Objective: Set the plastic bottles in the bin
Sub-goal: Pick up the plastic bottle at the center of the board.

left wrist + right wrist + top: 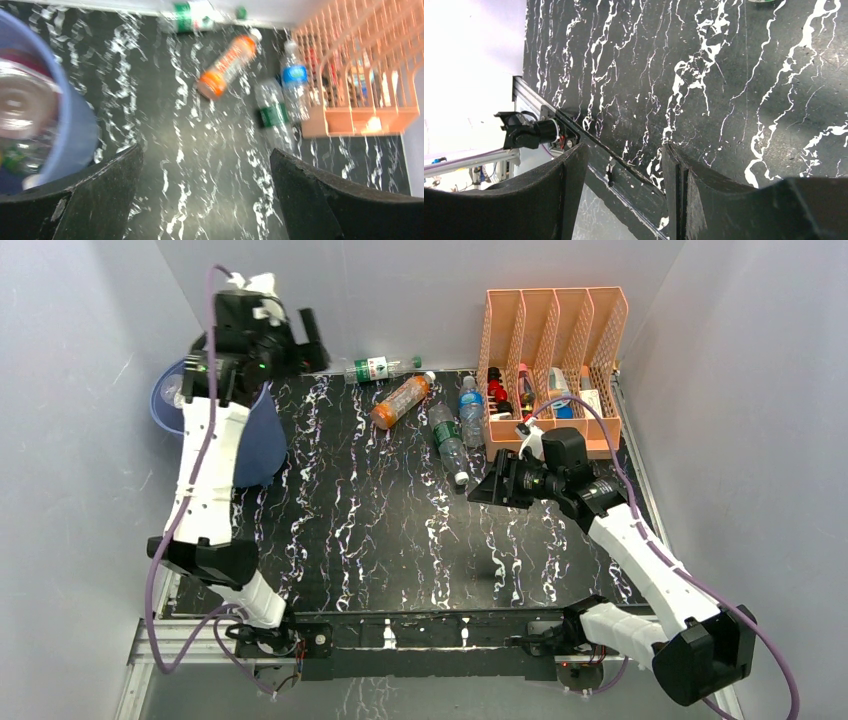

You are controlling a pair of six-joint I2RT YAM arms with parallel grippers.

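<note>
The left gripper (205, 167) is hanging just right of the round blue plastic bin (264, 440) at the far left, jaws spread wide, carrying nothing. Clear plastic bottles (20, 100) are sitting blurred inside that bin. Four more are lying on the black marbled table (380, 530) beside the peach slotted organizer (555, 330): an orange bottle (400, 400), a blue-labelled clear bottle (470, 400), a green-labelled clear bottle (447, 435) and a green-labelled bottle by the back wall (375, 369). The right gripper (624, 150) is hovering over bare table, jaws partly apart, gripping nothing.
</note>
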